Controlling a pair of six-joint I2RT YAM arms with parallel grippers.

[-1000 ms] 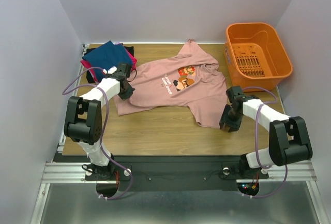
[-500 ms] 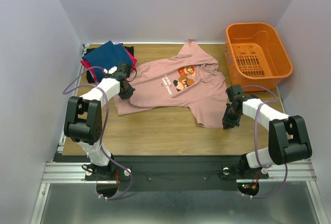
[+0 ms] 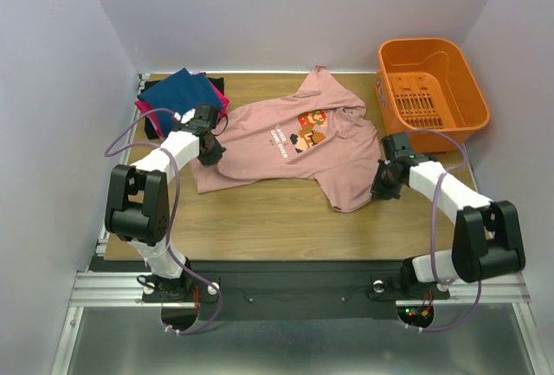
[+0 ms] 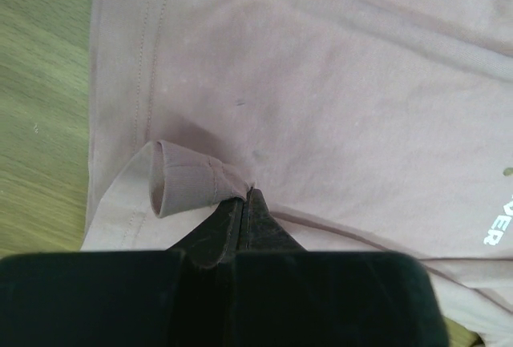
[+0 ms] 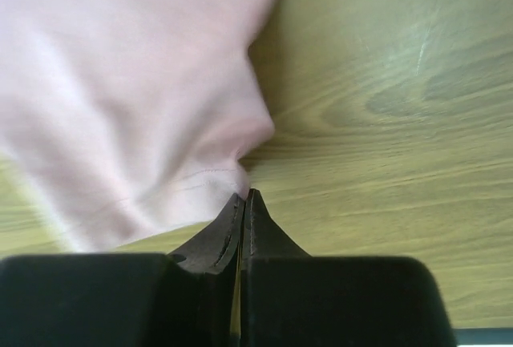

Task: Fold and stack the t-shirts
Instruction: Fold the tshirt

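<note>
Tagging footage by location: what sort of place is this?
Probably a robotics lab cell: white walls box in a wooden table, two arms are bolted to a metal rail, and a t-shirt lies spread out.

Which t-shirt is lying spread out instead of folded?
The dusty-pink printed t-shirt in the middle; the others sit folded in a stack at far left, navy on top.

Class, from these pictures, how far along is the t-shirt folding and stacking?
Done: a folded stack, navy t-shirt on top, far left. In hand: left hand and right hand each pinch an edge of the pink t-shirt. Left: it lies spread, unfolded, unstacked.
</note>
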